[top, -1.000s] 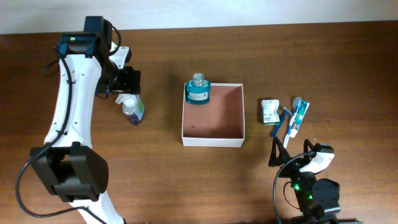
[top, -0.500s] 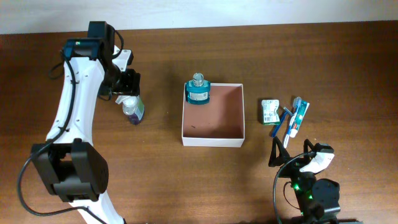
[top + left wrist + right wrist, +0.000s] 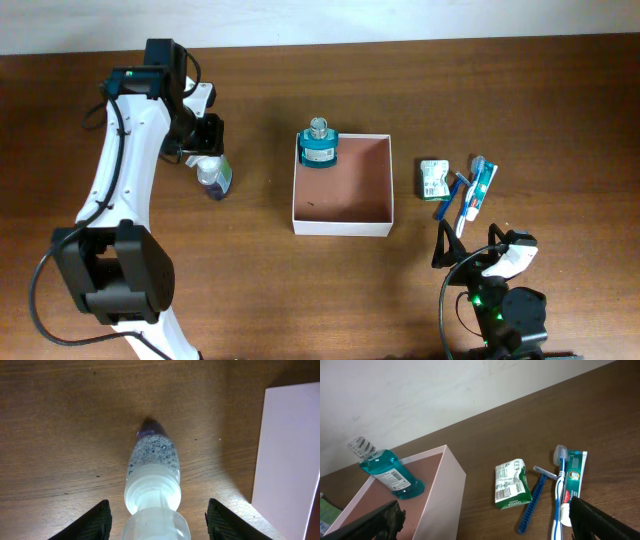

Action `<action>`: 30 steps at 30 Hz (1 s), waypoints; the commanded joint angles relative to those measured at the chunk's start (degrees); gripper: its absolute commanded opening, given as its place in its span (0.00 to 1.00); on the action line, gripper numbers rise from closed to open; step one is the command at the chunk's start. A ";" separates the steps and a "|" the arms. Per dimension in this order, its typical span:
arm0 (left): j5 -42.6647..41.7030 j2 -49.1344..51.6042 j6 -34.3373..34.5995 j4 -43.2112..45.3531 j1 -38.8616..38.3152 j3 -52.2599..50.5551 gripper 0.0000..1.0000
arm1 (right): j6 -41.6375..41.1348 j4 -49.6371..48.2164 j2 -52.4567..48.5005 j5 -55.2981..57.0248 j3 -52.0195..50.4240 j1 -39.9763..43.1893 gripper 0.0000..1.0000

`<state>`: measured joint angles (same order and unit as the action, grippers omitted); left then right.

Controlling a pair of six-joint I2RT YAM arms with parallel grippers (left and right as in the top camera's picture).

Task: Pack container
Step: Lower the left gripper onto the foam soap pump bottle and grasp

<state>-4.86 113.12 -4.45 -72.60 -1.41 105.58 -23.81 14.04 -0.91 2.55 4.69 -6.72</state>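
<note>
The container [image 3: 342,210] is a white-walled square box with a reddish-brown floor at the table's middle; it also shows in the right wrist view [image 3: 451,491]. A teal mouthwash bottle [image 3: 320,148] stands in its far left corner. A clear bottle with purple liquid [image 3: 214,178] stands on the table left of the box. My left gripper [image 3: 205,145] is open, its fingers on either side of that bottle's cap end [image 3: 152,480], apart from it. My right gripper [image 3: 470,250] is open and empty at the front right.
Right of the box lie a green packet [image 3: 433,178], a blue razor [image 3: 447,200], a toothbrush [image 3: 466,200] and a toothpaste tube [image 3: 482,188], close together. In the left wrist view the box's white wall [image 3: 290,450] is right of the bottle.
The left arm's upper part has swung slightly right; its gripper stays over the clear bottle's cap end. The bottle and the right arm have not moved.
</note>
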 commanded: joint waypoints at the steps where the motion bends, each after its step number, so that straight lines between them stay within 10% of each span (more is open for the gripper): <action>1: 0.39 0.39 0.09 0.17 0.31 -1.25 0.61 | -0.07 0.26 0.55 0.72 -0.31 0.37 0.98; 30: 2.75 0.44 -0.31 0.17 0.31 -1.88 0.57 | -0.07 0.26 0.55 0.72 -0.31 0.37 0.99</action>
<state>-2.72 113.12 -4.47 -72.60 -1.41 104.51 -23.83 14.04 -0.91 2.55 4.69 -6.72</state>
